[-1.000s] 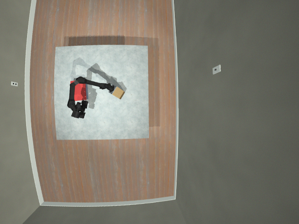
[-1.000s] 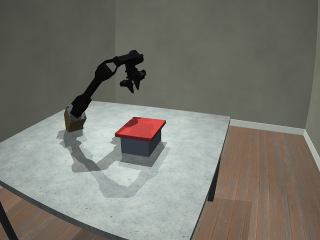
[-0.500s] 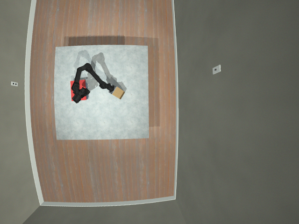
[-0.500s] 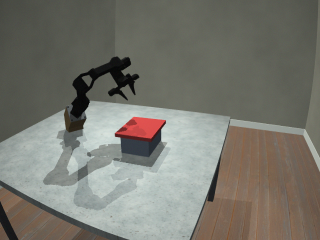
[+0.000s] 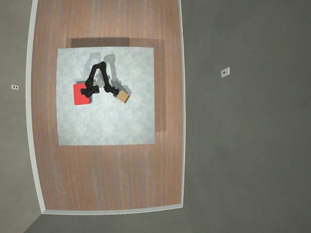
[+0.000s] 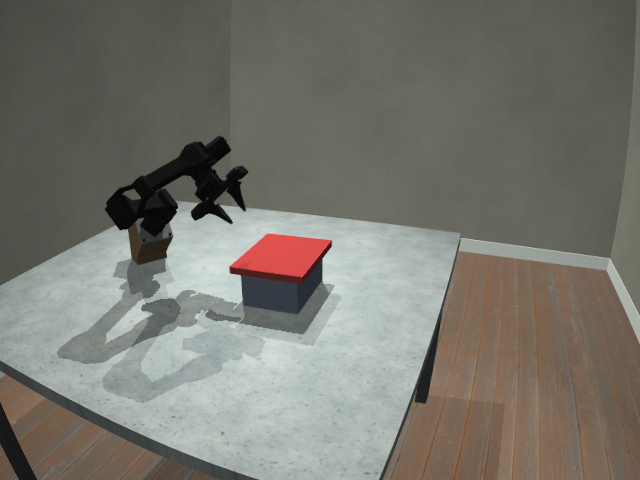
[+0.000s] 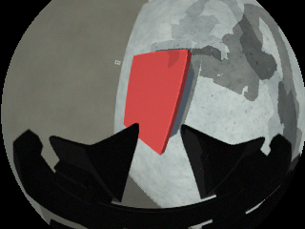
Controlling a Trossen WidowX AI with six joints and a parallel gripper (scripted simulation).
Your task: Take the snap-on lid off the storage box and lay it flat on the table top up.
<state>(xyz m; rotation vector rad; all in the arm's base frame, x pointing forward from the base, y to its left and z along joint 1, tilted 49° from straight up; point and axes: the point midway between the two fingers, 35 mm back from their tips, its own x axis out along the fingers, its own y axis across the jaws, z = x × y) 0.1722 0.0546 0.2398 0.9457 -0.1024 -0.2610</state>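
The red snap-on lid (image 6: 281, 256) sits flat on the dark blue-grey storage box (image 6: 281, 290) near the middle of the grey table. It also shows in the overhead view (image 5: 80, 94) and in the wrist view (image 7: 155, 101). My gripper (image 6: 223, 200) hangs in the air behind and to the left of the box, well above the lid and apart from it. Its fingers stand partly open with nothing between them. In the overhead view my gripper (image 5: 90, 91) lies over the lid's right edge. The wrist view shows both fingertips framing the lid's near corner from above.
The arm's tan base block (image 6: 149, 245) stands at the table's back left. The grey table top (image 6: 217, 315) ends at edges on the right and front, with wooden floor (image 6: 522, 356) beyond. Arm shadows fall on the table left of the box.
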